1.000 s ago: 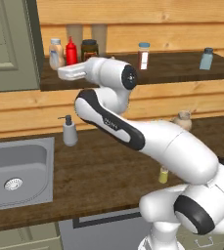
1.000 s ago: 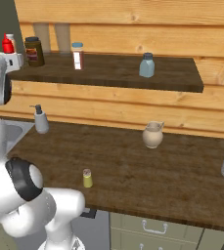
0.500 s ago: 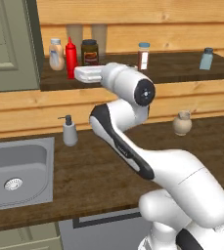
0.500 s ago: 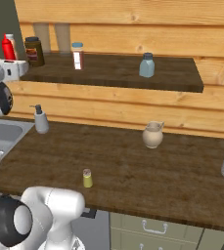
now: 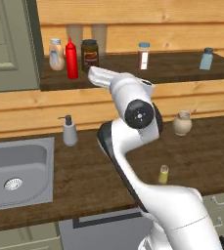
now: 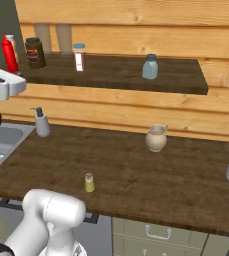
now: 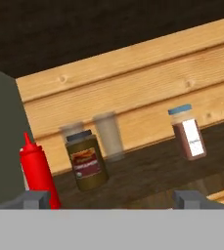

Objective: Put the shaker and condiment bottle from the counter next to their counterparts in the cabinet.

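The red condiment bottle (image 5: 72, 58) stands upright on the cabinet's dark shelf (image 5: 172, 73), right next to the peach bottle (image 5: 56, 53). My gripper (image 7: 111, 201) is open and empty, its fingertips (image 7: 33, 199) wide apart just in front of the shelf, right of the red condiment bottle (image 7: 37, 173). The white hand (image 5: 100, 76) hovers at the shelf's front edge. On the counter (image 5: 84, 180) the small yellow-green shaker (image 5: 163, 174) stands near the front edge. The pale blue shaker (image 5: 206, 58) is at the shelf's right end. The same things appear from the right: condiment bottle (image 6: 8, 53), shaker (image 6: 89, 182), blue shaker (image 6: 150, 66).
A dark brown jar (image 5: 89, 54) and a white-labelled spice jar (image 5: 143, 55) share the shelf. On the counter stand a grey soap dispenser (image 5: 69, 131) and a tan pot (image 5: 182, 123), with the steel sink (image 5: 33, 168) at left. The grey-green cabinet door (image 5: 8, 44) hangs closed at left.
The hand has drawn back to the right, away from the red bottle, which stays on the shelf. The arm's elbow has swung down in front of the camera.
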